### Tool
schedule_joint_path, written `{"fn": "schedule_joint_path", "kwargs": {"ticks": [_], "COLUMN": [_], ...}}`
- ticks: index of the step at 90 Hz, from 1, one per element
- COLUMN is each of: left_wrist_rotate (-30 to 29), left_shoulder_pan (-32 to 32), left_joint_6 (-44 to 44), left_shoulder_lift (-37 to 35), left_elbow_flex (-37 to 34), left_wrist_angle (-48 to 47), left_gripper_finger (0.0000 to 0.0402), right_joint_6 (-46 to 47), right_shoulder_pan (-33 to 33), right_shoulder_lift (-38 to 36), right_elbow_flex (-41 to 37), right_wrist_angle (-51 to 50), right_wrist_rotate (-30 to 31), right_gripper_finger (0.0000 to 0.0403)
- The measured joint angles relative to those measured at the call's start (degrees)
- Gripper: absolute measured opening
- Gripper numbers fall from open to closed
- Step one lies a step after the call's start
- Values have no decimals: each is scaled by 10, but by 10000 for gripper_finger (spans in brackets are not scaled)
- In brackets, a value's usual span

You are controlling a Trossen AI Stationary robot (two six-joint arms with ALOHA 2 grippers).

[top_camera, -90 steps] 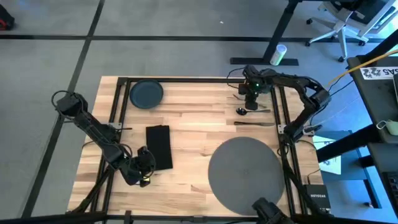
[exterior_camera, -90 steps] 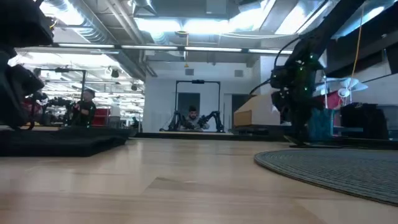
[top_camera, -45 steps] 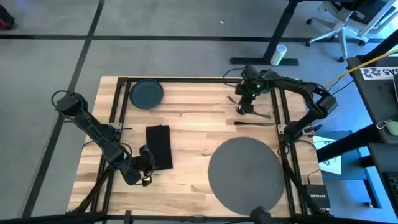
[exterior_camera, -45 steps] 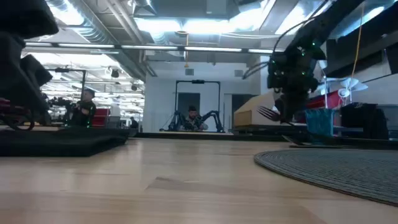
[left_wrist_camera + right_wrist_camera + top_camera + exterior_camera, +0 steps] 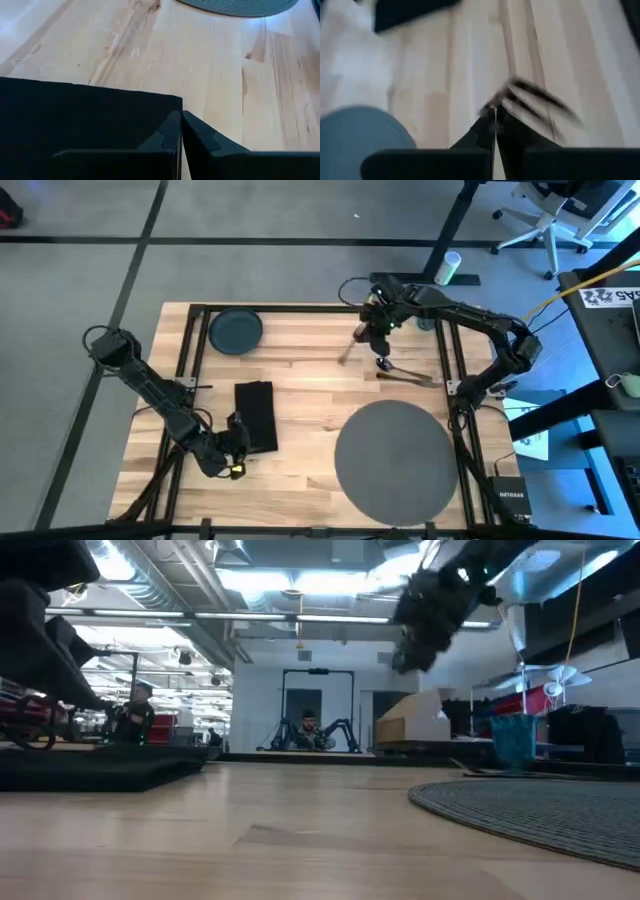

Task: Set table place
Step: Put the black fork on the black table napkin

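My right gripper [image 5: 374, 332] hangs above the table's far right part, shut on the metal fork [image 5: 348, 354]. The spoon [image 5: 386, 363] and knife [image 5: 407, 376] lie flat on the wood beside it. The teal cup [image 5: 513, 738] stands behind them. The dark round plate [image 5: 236, 330] sits at the far left, the black napkin [image 5: 256, 415] lies flat at the near left, and the grey placemat [image 5: 392, 450] lies at the near right. My left gripper [image 5: 233, 446] is shut at the napkin's [image 5: 75, 115] near corner. My right gripper pinches the fork's handle [image 5: 501, 102] between its two fingers; motion blur hides the exact spot. The fork is lifted clear of the table and slants out past the fingertips, pronged end [image 5: 540, 105] away from them. My left gripper lies low at the napkin's corner [image 5: 175, 100]; I cannot tell whether it touches it.
Black metal rails [image 5: 300, 307] edge the table. Bare wood lies between the napkin and the placemat [image 5: 540, 810]. In the room beyond the table stand other robot arms and a person.
My right gripper has taken the fork from beside the spoon, risen well above the table and moved slightly left. The fork, which lay on the wood, now hangs clear of it and slants out from the fingers.
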Motion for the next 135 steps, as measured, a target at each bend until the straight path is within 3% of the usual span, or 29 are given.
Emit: {"fn": "schedule_joint_path", "kwargs": {"ticks": [16,32,47,61,76,105,122,135], "left_wrist_rotate": [-17,-29,-29,-30,-30,-28,-20,21], "left_shoulder_pan": [0,0,0,3,19,83,152,212], "left_joint_6": [12,20,20,19,22,39,68,83], "left_shoulder_lift": [0,0,0,0,0,0,0,0], "left_elbow_flex": [0,0,0,0,0,0,0,0], "left_wrist_angle": [1,1,1,1,1,18,16,16], "left_gripper_finger": [0,0,0,0,0,0,0,0], "right_joint_6": [28,22,-27,-106,-150,-200,-211,-176], "right_shoulder_pan": [46,111,152,176,202,241,247,247], "right_shoulder_lift": [0,0,0,2,30,109,135,156], "right_elbow_flex": [45,47,33,-2,-49,-76,-76,-76], "right_wrist_angle": [-1,7,-3,-23,8,123,193,230], "right_wrist_rotate": [-29,-22,55,172,207,226,221,212], "right_gripper_finger": [0,0,0,3,21,66,29,5]}}
